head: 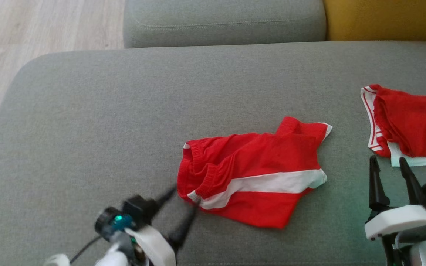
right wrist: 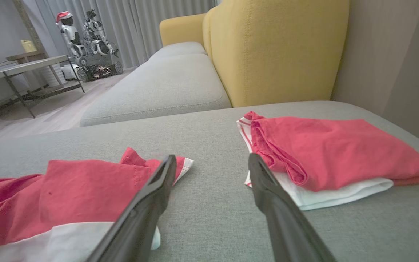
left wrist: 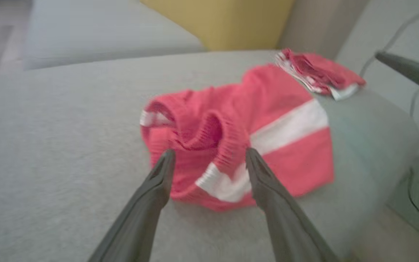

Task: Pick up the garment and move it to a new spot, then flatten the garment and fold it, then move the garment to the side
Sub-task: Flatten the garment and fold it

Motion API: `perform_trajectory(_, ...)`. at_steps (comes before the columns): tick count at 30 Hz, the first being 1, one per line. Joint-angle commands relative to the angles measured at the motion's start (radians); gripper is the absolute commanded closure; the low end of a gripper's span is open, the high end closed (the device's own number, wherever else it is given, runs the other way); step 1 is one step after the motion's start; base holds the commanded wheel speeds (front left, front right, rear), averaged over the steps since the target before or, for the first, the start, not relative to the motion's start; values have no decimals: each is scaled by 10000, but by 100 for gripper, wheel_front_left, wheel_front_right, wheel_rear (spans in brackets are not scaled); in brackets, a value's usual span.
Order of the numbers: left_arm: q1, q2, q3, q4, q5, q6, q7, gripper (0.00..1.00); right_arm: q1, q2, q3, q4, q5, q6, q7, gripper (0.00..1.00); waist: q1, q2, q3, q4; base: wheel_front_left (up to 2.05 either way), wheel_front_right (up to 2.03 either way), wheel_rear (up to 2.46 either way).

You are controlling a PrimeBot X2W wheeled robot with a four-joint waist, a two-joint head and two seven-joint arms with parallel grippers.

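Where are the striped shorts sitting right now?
In the head view, just right of centre on the grey cushion, the shorts lie crumpled. The open left gripper is at their waistband end, and the folded pile is to their right.

Grey sofa (head: 124,111): red shorts (head: 257,173), folded garment (head: 412,122)

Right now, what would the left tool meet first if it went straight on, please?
Most likely the crumpled red fabric shorts with a white stripe, at the gathered waistband; the open left tool points straight there, depth unclear.
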Motion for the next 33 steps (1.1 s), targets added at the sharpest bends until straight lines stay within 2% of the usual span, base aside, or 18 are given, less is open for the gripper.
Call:
perform_trajectory(1,-546,301,167,-380,-77,-54,72,0,-329,-35,185,-287,-96,-7,-115,0,0,0,14,-22,0,0,0)
perform_trajectory(2,-764,934,-598,-726,-248,-56,439,0,-361,-2,161,-273,-113,-7,-96,0,0,0,59,-64,0,0,0)
perform_trajectory(5,-1160,1550,-1225,-1053,-707,-58,802,0,-414,36,168,-249,-128,-7,-61,0,0,0,171,-142,0,0,0)
perform_trajectory(8,-1610,1922,-1299,-964,-575,-59,1017,0,-469,64,170,-221,-130,-7,-44,0,0,0,283,-215,0,0,0)
perform_trajectory(13,-2014,2069,-1584,-866,-557,-60,1159,0,-559,90,182,-167,-127,-7,-32,0,0,0,453,-328,0,0,0)
perform_trajectory(20,-2724,2420,-2570,-649,-661,-60,1464,0,-743,117,69,-56,-180,-7,-44,0,0,0,683,-486,0,0,0)
perform_trajectory(33,-3444,2622,-3266,-68,-938,-61,1510,0,-927,142,-10,83,-192,-7,-104,0,0,0,891,-593,0,0,0)
